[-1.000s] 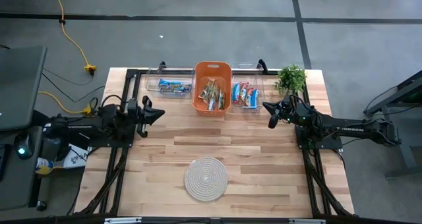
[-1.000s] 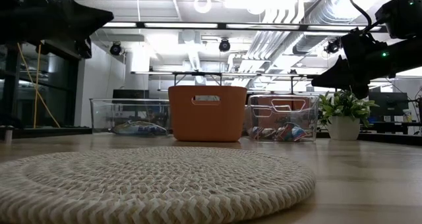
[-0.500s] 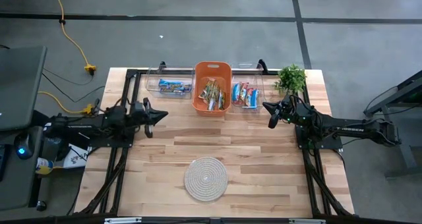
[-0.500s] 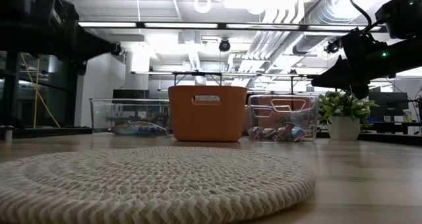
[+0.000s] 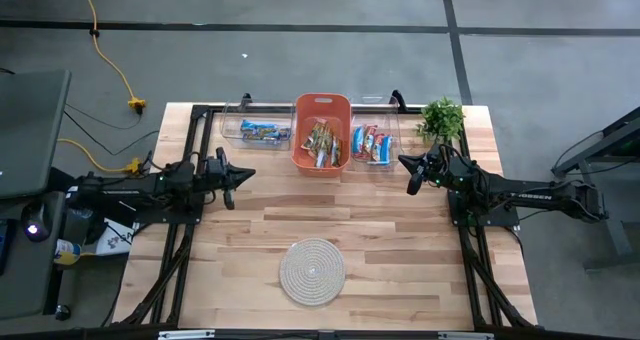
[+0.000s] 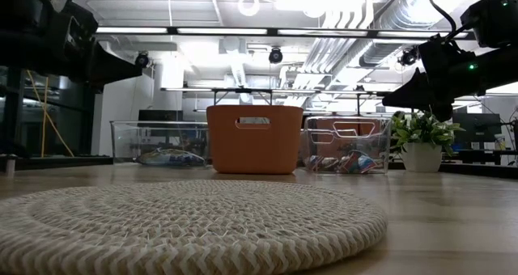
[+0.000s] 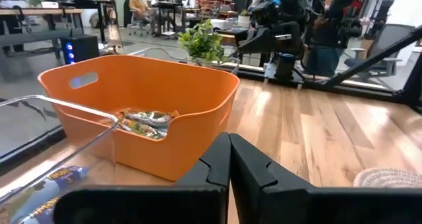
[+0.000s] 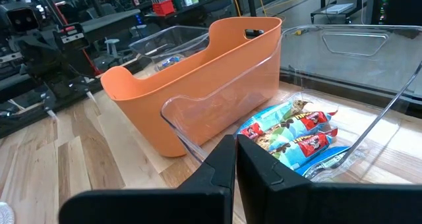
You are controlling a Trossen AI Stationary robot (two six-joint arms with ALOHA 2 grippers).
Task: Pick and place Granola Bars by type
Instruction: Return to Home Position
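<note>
The granola bars lie sorted in three bins along the table's far edge. Blue bars (image 5: 263, 131) are in the left clear bin (image 5: 236, 130). Tan bars (image 5: 321, 143) fill the orange bin (image 5: 321, 102). Red-and-blue bars (image 5: 371, 144) lie in the right clear bin (image 5: 388, 130). My left gripper (image 5: 250, 172) is shut and empty, above the table just near of the left bin, and its wrist view (image 7: 229, 141) faces the orange bin. My right gripper (image 5: 404, 164) is shut and empty, beside the right clear bin (image 8: 343, 46).
A round coiled rope mat (image 5: 312, 270) lies on the near middle of the table. A small potted plant (image 5: 441, 118) stands at the far right corner, behind my right gripper. Bare wood runs between the two arms and the mat.
My left gripper has come down lower over the table and edged slightly toward the table's right, staying shut. My right arm has kept still, and the bars and bins have not moved.
</note>
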